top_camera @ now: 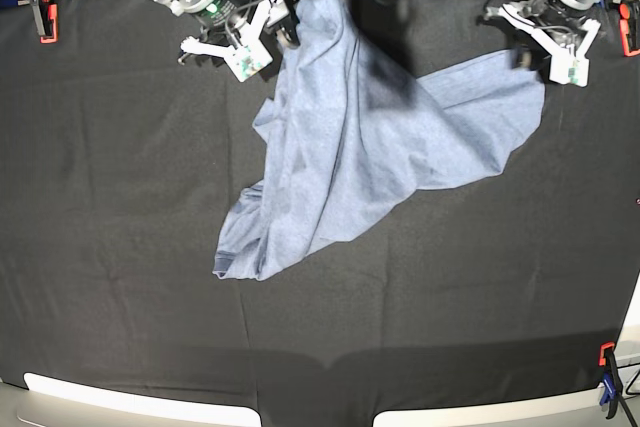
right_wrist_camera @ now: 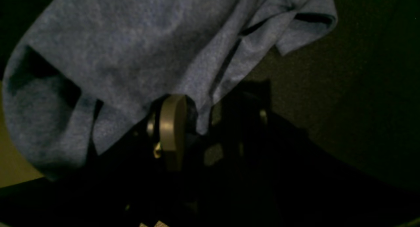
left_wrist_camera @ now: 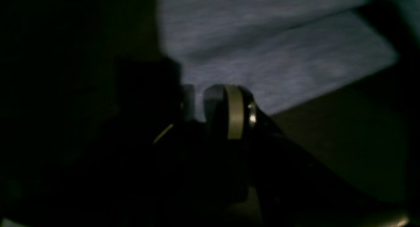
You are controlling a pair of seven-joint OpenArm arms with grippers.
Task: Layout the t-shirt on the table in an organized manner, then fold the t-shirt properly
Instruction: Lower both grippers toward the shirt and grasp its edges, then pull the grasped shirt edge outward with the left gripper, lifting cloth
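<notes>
The t-shirt (top_camera: 350, 147) lies crumpled and stretched across the far half of the tabletop (top_camera: 120, 247), spread in a rough fan. It is a light heathered blue-grey knit, soft and matte, with long diagonal creases running from the upper left corner down to a bunched point near the middle of the black cloth. One lobe reaches out toward the far right, lying flatter there; another falls toward the centre and ends in a folded, doubled edge. No lettering shows on the visible side. In the right wrist view the fabric (right_wrist_camera: 131, 50) hangs in loose folds with a hemmed edge curling over at the upper right.

The black cloth covering the tabletop is wrinkled and dull, held at the corners by orange-black clamps (top_camera: 44, 15).

The right gripper (top_camera: 285, 27) sits at the far left of the base view, its arm angled down and inward, and its jaws are half open at the t-shirt's upper edge: the right wrist view shows cloth loose between the pale grey pad and the dark finger (right_wrist_camera: 188, 122). The left gripper (top_camera: 535, 52) is at the far right, pointing down at the shirt's outer lobe. Its wrist view is dark and blurred, with blue-grey cloth (left_wrist_camera: 279, 56) just beyond the fingers (left_wrist_camera: 234, 112), and a narrow gap shows between them with fabric there, not yet gripped, as they close on the t-shirt's edge.
</notes>
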